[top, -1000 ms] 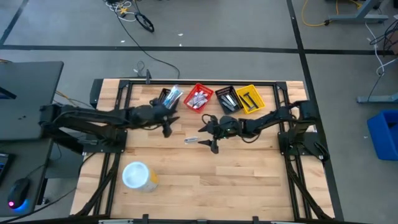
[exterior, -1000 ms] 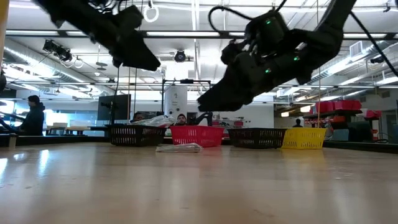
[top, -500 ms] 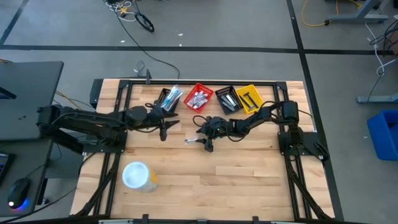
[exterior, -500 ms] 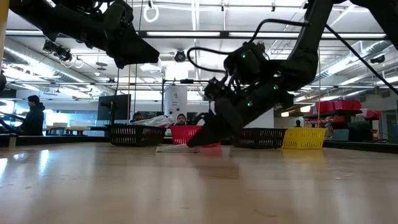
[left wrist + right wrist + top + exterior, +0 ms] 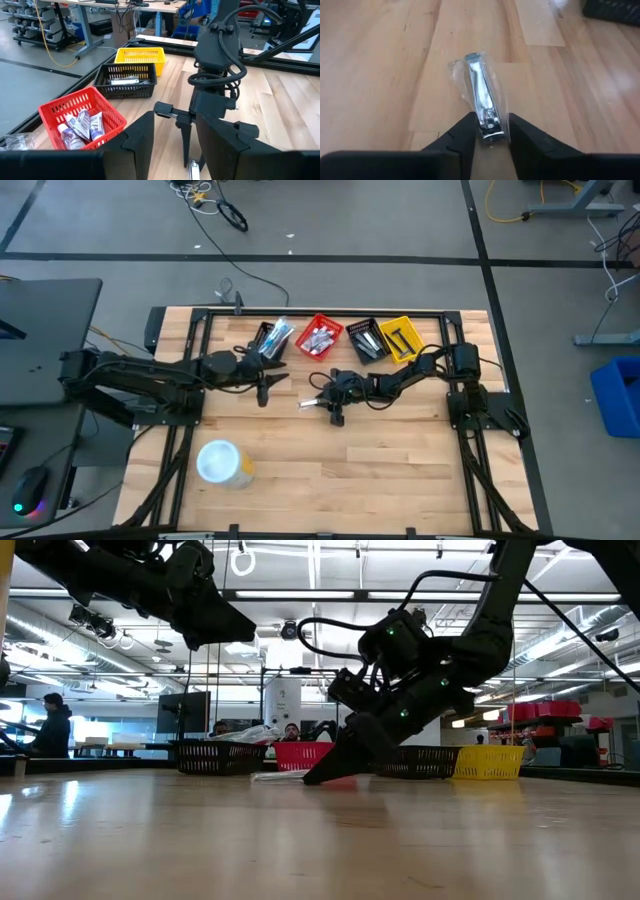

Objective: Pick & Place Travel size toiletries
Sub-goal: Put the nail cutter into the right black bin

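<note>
Starting at the left of the table, I had the large white-lidded tub standing alone near the front edge, well apart from everything else. Above it, the left gripper hung over the boards just in front of the first black basket, carrying nothing; from its own wrist view the two fingers stood apart with bare space between them, so I read that arm as waiting.

Moving right, the piece I was after lay on the bare wood in front of the red basket: a nail clipper in a clear wrapper, flat on the table. The right gripper was down at table level over it. In the right wrist view the fingers straddled the near end of the clipper, narrowed to just beside its sides, but I could not tell whether they had bitten yet. The low view showed the fingertips touching or almost touching the table.

Farther right sat the second black basket and the yellow basket, both already holding a few items.

I judged this to be the grasp step of the pick. The next move called for finishing the squeeze, confirming the wrapper came up with the clipper, then lifting straight and carrying it to a basket in the back row.
</note>
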You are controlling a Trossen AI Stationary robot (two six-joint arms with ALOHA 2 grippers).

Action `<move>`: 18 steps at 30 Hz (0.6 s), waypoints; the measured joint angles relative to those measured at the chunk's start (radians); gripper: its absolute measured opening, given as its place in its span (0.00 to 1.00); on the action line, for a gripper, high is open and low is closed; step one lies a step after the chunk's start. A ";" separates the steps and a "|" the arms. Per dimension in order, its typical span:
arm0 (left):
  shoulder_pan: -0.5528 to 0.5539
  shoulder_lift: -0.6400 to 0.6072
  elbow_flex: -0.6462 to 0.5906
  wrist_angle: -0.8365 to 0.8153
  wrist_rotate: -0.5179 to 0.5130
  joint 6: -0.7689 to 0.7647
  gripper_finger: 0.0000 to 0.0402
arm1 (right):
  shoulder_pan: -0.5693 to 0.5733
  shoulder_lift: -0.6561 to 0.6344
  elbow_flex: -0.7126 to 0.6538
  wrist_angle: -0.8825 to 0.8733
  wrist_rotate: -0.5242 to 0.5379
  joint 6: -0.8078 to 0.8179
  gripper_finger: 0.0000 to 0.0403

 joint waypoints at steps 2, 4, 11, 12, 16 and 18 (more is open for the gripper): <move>0.000 0.000 0.000 0.000 -0.007 -0.004 0.38 | 0.000 0.000 -0.001 0.002 -0.013 0.000 0.26; 0.000 0.000 0.000 0.000 -0.016 -0.005 0.38 | -0.001 0.000 -0.001 0.005 -0.022 0.010 0.24; 0.000 0.000 0.000 -0.002 -0.028 -0.008 0.38 | 0.000 -0.001 -0.003 0.026 0.007 0.031 0.21; 0.000 0.000 0.000 -0.002 -0.028 -0.008 0.38 | 0.000 -0.002 -0.003 0.026 0.009 0.038 0.21; 0.000 0.000 0.000 -0.002 -0.028 -0.008 0.38 | -0.001 -0.040 -0.006 -0.019 0.023 0.081 0.20; 0.000 0.000 0.000 -0.002 -0.030 -0.012 0.38 | -0.001 -0.080 -0.006 -0.055 0.071 0.084 0.20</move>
